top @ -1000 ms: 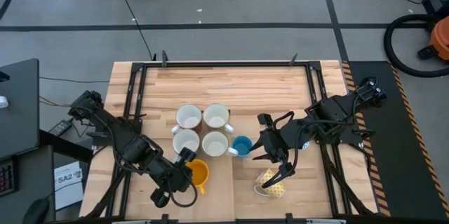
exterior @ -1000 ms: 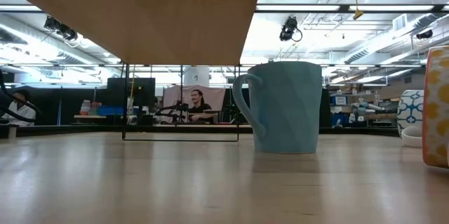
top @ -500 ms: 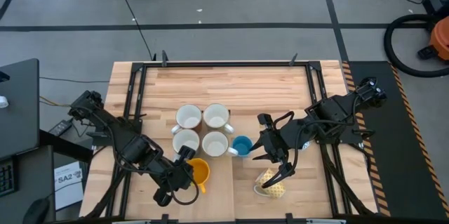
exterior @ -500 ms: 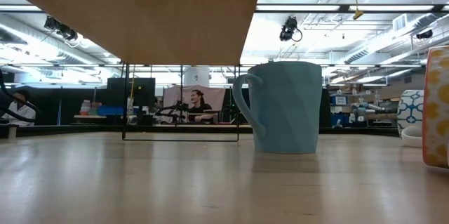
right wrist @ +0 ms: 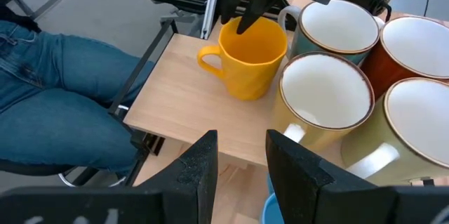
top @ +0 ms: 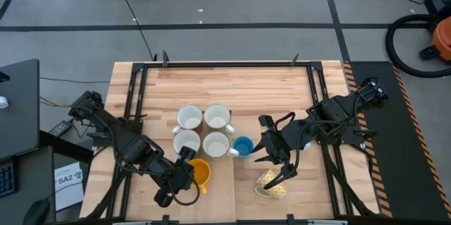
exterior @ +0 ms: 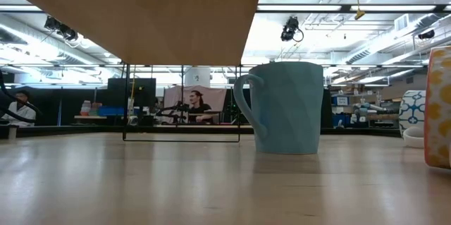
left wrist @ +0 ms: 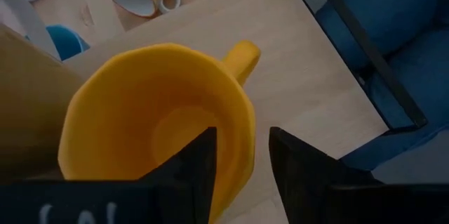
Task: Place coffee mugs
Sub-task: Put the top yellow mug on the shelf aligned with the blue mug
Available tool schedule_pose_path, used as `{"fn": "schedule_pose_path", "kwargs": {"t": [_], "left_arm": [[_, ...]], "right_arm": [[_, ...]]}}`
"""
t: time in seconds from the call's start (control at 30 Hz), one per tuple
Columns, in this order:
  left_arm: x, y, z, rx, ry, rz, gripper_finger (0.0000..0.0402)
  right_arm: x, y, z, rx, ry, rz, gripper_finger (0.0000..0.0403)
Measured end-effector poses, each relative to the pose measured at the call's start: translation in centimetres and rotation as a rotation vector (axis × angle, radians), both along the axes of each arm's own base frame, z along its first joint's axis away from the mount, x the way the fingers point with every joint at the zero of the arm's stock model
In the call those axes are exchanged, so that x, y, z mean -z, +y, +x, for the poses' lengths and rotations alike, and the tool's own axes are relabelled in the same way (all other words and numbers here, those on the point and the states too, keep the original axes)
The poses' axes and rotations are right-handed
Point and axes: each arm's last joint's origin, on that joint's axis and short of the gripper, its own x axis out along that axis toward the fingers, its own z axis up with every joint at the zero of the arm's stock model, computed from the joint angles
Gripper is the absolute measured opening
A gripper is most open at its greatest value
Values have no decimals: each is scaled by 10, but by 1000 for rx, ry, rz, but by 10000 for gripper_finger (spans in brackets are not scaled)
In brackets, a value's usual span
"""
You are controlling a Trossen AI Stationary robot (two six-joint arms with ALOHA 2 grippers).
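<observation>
The orange mug (top: 200, 173) stands upright near the table's near edge, with my left gripper (top: 188, 171) part open at its rim. Four mugs with white insides (top: 202, 130) stand in a square at the table's middle. The bright blue mug (top: 242, 147) stands just right of them, also clear in the low view (exterior: 285, 105). My right gripper (top: 261, 151) hovers open beside the blue mug, touching nothing. The yellow patterned mug (top: 273, 184) lies on its side by the near edge. A blue-and-white patterned mug (exterior: 412, 112) shows beside it. My left gripper (left wrist: 242, 136) has the orange mug's rim wall (left wrist: 244, 122) between its fingers, one finger (left wrist: 200, 164) inside the hollow and one (left wrist: 298, 171) outside. It comes slanting down from the table's left. The mug stands upright on a raised wooden shelf, its handle (left wrist: 240, 57) away from the fingers.
A person in jeans (right wrist: 56, 97) sits close to the table's near edge beside the orange mug. The far third of the table (top: 232, 84) holds nothing. Black frame rails (top: 137, 91) run along both sides. People sit at desks far behind in the low view.
</observation>
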Motion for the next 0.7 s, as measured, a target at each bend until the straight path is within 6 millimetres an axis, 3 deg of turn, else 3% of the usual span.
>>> {"fn": "schedule_pose_path", "kwargs": {"t": [0.2, 0.43, 0.7], "left_arm": [[-7, 1, -3, 3, -14, -16, 131], [-37, 2, -3, 1, -97, -77, 131], [-62, -4, 8, -56, -330, -182, 130]], "right_arm": [[0, 0, 0, -2, 0, -1, 126], [0, 0, 0, -2, -1, -2, 126], [0, 0, 0, -2, 0, -2, 126]]}}
